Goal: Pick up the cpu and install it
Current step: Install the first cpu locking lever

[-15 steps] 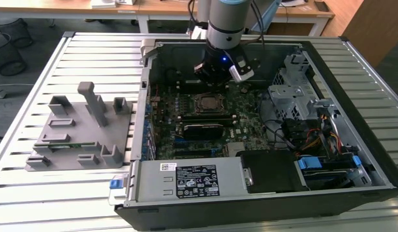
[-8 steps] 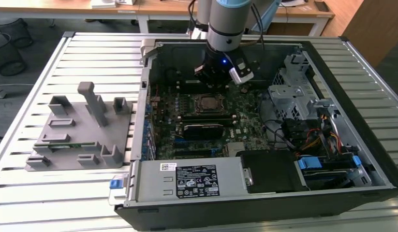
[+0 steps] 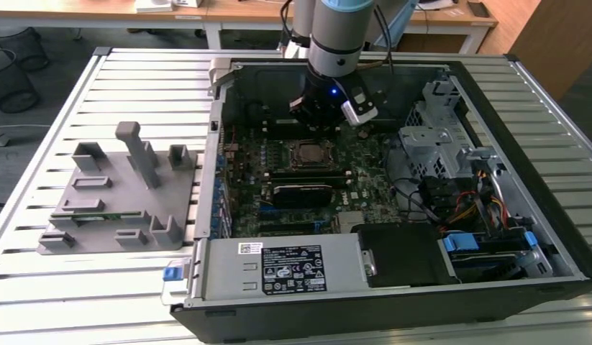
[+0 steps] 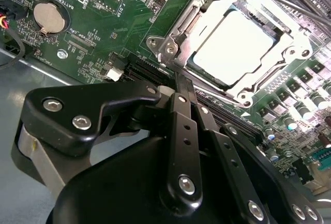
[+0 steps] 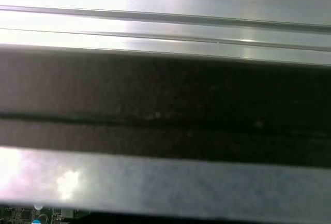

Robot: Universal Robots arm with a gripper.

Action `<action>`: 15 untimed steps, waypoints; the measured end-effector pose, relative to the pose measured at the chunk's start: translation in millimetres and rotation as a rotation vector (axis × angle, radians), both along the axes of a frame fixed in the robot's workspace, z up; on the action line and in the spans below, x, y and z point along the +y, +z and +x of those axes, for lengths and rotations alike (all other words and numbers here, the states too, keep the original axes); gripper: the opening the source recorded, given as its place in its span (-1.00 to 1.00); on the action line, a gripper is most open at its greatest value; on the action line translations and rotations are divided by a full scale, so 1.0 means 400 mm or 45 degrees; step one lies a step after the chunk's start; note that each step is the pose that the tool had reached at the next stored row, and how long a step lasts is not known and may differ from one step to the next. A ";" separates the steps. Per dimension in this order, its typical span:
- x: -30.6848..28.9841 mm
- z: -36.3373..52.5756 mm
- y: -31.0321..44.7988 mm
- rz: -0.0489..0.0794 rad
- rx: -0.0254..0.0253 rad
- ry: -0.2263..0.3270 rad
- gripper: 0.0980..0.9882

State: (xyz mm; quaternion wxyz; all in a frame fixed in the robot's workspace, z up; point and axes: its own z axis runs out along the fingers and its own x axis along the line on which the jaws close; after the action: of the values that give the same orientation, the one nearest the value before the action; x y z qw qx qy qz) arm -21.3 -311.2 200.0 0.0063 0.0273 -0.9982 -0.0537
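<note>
Slatted metal table (image 3: 132, 302) held one open computer case (image 3: 526, 237) and one grey fixture block (image 3: 123, 198) with upright posts, well apart from the board. One arm (image 3: 336, 36) hung over the motherboard (image 3: 276, 154), gripper (image 3: 320, 118) just beside the socket (image 3: 306, 152). One cpu (image 4: 232, 45) sat in the socket (image 4: 178, 38), silvery top showing, in the second wrist view. Gripper (image 4: 182, 81) fingers looked pressed together, holding nothing; its body blocked part of the board. One coin battery (image 4: 49, 18) showed. First wrist view was blurred metal.
</note>
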 end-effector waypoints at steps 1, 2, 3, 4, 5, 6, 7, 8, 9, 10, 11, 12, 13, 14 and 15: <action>0.000 0.000 0.000 -0.001 -0.0001 0.000 -0.98; 0.000 0.000 0.000 -0.004 0.0000 0.000 -0.98; 0.000 0.000 0.000 -0.007 0.0000 0.000 -0.98; 0.000 0.000 0.000 -0.011 0.0001 0.000 -0.98; 0.000 0.000 -0.001 -0.014 0.0001 0.000 -0.98; 0.000 0.000 -0.002 -0.017 0.0001 0.000 -0.98; 0.000 0.000 -0.003 -0.020 0.0001 0.000 -0.98; 0.000 0.000 -0.003 -0.023 0.0002 0.000 -0.98; 0.000 0.000 -0.004 -0.027 0.0005 0.000 -0.98; 0.000 0.000 -0.005 -0.031 0.0006 0.000 -0.98; 0.000 0.000 -0.006 -0.035 0.0006 0.000 -0.98; 0.000 0.000 -0.006 -0.038 0.0006 0.000 -0.98; 0.000 0.000 -0.006 -0.040 0.0004 0.000 -0.98; 0.000 0.000 -0.006 -0.041 0.0003 0.000 -0.98; 0.000 0.000 -0.006 -0.040 0.0001 0.000 -0.98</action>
State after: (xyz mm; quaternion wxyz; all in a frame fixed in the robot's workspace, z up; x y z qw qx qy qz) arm -21.3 -311.3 197.4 0.0067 0.0272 -0.9989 -0.0379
